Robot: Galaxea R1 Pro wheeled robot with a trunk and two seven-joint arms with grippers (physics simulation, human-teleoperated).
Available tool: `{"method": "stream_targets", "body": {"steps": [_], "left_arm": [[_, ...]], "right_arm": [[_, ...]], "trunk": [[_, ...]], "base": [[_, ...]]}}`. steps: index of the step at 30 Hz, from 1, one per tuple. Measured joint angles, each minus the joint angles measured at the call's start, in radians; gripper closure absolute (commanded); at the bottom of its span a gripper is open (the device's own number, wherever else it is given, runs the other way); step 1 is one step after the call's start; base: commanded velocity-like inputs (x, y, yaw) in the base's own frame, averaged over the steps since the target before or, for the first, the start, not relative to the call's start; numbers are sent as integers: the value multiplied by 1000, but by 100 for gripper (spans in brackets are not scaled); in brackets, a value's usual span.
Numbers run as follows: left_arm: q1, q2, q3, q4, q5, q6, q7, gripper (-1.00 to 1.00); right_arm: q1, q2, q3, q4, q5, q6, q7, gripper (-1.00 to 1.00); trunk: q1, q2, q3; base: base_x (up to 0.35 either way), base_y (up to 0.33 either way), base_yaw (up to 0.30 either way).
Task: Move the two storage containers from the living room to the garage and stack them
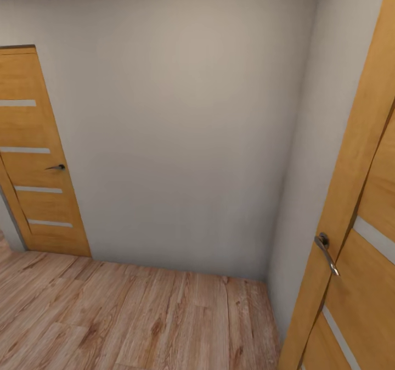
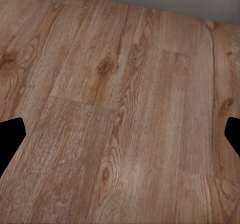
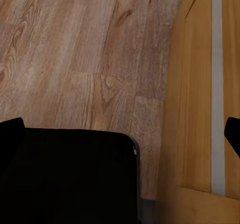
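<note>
Evidently in transit: facing a bare wall in a corner of plank floor, doors left and right. Left gripper wide, empty; right gripper wide too. No bins in sight. Next, probably: turn and find them.

You have no readable text, labels, brands, numbers or signs here: none on the wooden doors, plain wall or plank floor.

Two wooden doors, two door handles, two walls.
</note>
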Motion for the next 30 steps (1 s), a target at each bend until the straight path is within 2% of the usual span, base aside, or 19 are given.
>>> {"method": "stream_targets", "body": {"steps": [7, 30], "left_arm": [[0, 0, 0, 0, 0, 0, 0, -100], [0, 0, 0, 0, 0, 0, 0, -100]], "right_arm": [[0, 0, 0, 0, 0, 0, 0, -100], [0, 0, 0, 0, 0, 1, 0, -100]], "trunk": [[0, 0, 0], [-1, 0, 0]], "base": [[115, 0, 0], [321, 0, 0]]}}
